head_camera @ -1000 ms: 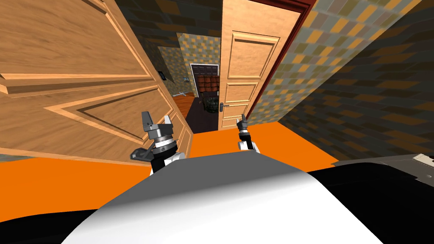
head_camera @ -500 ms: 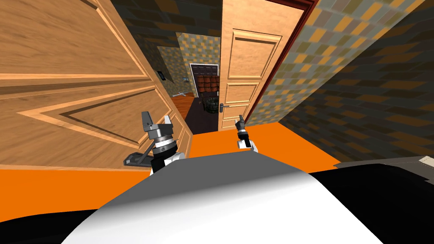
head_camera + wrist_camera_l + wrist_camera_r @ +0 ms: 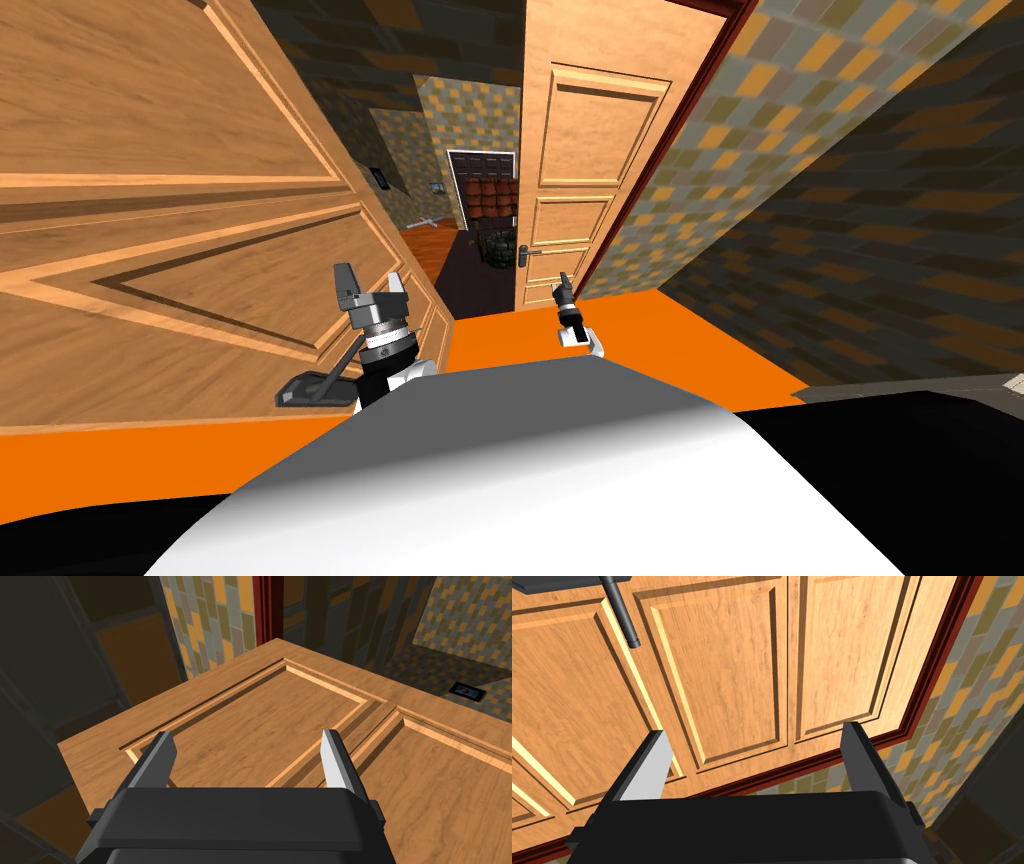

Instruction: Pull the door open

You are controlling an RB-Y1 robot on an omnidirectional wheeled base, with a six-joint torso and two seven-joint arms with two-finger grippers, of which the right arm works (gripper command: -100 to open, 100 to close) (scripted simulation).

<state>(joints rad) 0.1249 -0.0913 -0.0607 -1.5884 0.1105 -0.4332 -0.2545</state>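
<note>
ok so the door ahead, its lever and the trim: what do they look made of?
Door: wood, going by the light orange-brown grain across its raised panels, with a low-sheen finish.
Lever: smooth, dark grey and matte. Probably metal, possibly plastic.
Trim: plain dark red with no grain, perhaps painted wood.

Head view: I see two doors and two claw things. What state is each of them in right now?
Near panelled wooden door: swung aside at an angle.
Far panelled wooden door: against its dark red frame; latched or not, cannot tell.
Dark lever handle on the far door: ungripped.
Left gripper: open, empty, facing the near door.
Right gripper: open, empty, short of the handle.
</note>
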